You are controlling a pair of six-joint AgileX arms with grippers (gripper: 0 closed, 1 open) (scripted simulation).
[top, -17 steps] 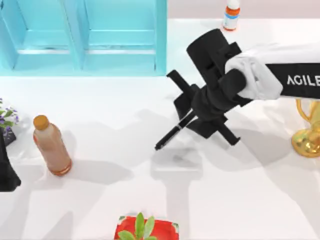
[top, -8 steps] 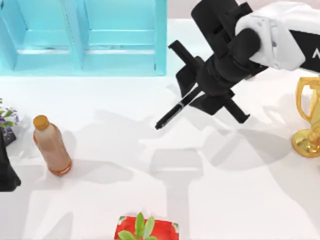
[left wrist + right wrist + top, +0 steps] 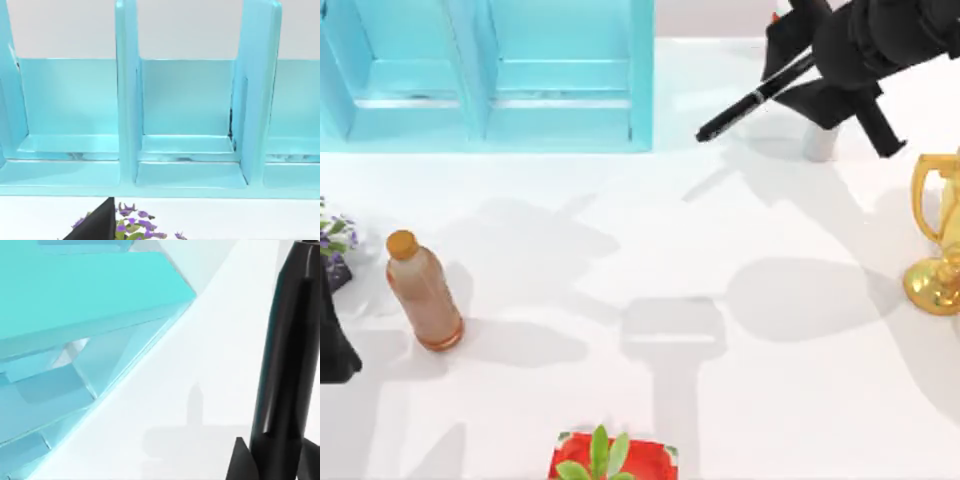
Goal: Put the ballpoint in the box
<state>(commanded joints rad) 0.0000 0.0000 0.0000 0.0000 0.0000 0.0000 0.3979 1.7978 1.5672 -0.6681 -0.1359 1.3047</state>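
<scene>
The ballpoint [image 3: 750,103], a slim black pen, hangs slanted in the air at the back right, tip pointing toward the light blue box [image 3: 485,75]. My right gripper [image 3: 810,62] is shut on its upper end, to the right of the box's right wall. The right wrist view has the ballpoint [image 3: 285,370] close up, with the box [image 3: 75,305] beyond it. My left arm [image 3: 332,340] is parked at the table's left edge. In the left wrist view, the box's open compartments [image 3: 185,115] face the camera.
A brown bottle [image 3: 423,292] stands at the left. A purple flower plant [image 3: 334,235] is at the left edge, a gold trophy [image 3: 940,240] at the right edge, a red pot with a green plant [image 3: 610,458] at the front.
My right gripper has risen and moved back and to the right with the ballpoint, now near the back edge. The left arm has not moved.
</scene>
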